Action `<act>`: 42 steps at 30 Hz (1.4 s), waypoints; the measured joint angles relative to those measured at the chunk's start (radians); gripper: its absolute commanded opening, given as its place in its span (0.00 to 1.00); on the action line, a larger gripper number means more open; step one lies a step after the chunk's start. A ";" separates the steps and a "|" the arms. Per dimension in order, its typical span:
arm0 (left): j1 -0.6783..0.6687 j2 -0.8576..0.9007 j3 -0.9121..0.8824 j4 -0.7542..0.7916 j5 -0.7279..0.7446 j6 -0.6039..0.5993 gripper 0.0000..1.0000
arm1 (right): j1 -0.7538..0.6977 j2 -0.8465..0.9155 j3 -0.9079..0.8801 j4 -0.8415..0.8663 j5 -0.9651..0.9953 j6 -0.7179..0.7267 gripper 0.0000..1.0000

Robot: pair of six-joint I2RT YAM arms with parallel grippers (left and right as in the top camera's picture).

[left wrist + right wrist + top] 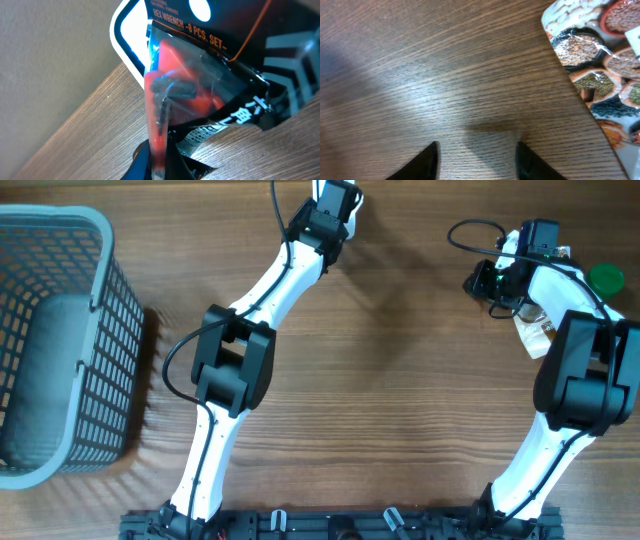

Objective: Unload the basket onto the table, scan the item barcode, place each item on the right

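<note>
The hex wrench pack point(200, 75) is sitting clamped in your left pincer point(157, 165), which is gripping it by its lower end. The card is rising out from the fingers with its long axis running away from them, leaning a little to one side in the wrist view. Its printed header and hang hole are pointing away from the pincer. The red holder and dark keys are lying in the clear blister just beyond the fingers. A patch of fine print is showing close to the grip, but it is too blurred to say whether that is the barcode. From above, you are holding this arm stretched toward the far edge of the table point(400, 380), with the pack out past the fingertips. A scanner is showing behind the pack, so I am judging that the coming move is turning on which face of the card is presented to the reader. The left arm, having the pack in hand, is the one to do it. Your right pincer point(477, 160) is standing released, with only bare wood showing between its tips. It is well apart from the pack and off to its right. Just beside that pincer, a pouch point(600, 65) printed with bowls of beans and grains is lying flat, with a green round cap point(605, 277) near it. The grey basket point(50, 218) is standing well apart from both pincers, out on the left arm's side.
</note>
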 measured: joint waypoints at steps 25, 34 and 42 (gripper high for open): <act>0.019 0.011 0.000 -0.015 -0.057 0.245 0.04 | 0.015 -0.003 0.012 0.019 -0.040 0.010 1.00; 0.019 0.011 0.000 0.115 -0.212 0.471 0.04 | 0.015 -0.003 0.012 0.020 -0.040 0.010 1.00; 0.015 0.011 0.000 0.104 -0.236 0.611 0.04 | 0.015 -0.003 0.012 0.022 -0.040 0.010 1.00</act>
